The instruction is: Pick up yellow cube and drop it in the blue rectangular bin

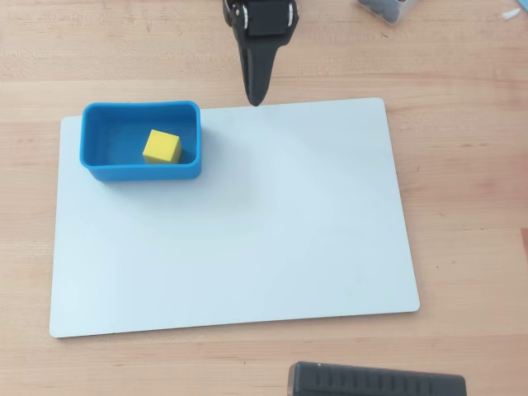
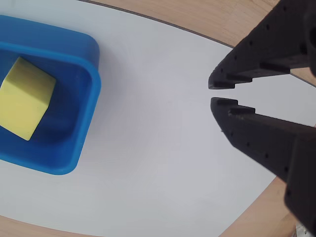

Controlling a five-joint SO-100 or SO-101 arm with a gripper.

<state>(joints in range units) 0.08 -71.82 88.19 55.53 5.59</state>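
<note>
The yellow cube [image 1: 162, 147] lies inside the blue rectangular bin [image 1: 140, 106], which stands at the far left corner of a white board [image 1: 289, 231]. My gripper [image 1: 256, 101] hangs at the board's far edge, to the right of the bin and apart from it, with its jaws closed and nothing between them. In the wrist view the cube [image 2: 24, 98] rests on the floor of the bin [image 2: 91, 74] at the left. The black gripper [image 2: 213, 93] enters from the right, its tips almost touching over bare board.
The board lies on a wooden table [image 1: 462, 165]. A black ribbed object [image 1: 375, 381] sits at the near edge of the overhead view. A small dark item [image 1: 384, 8] is at the far right corner.
</note>
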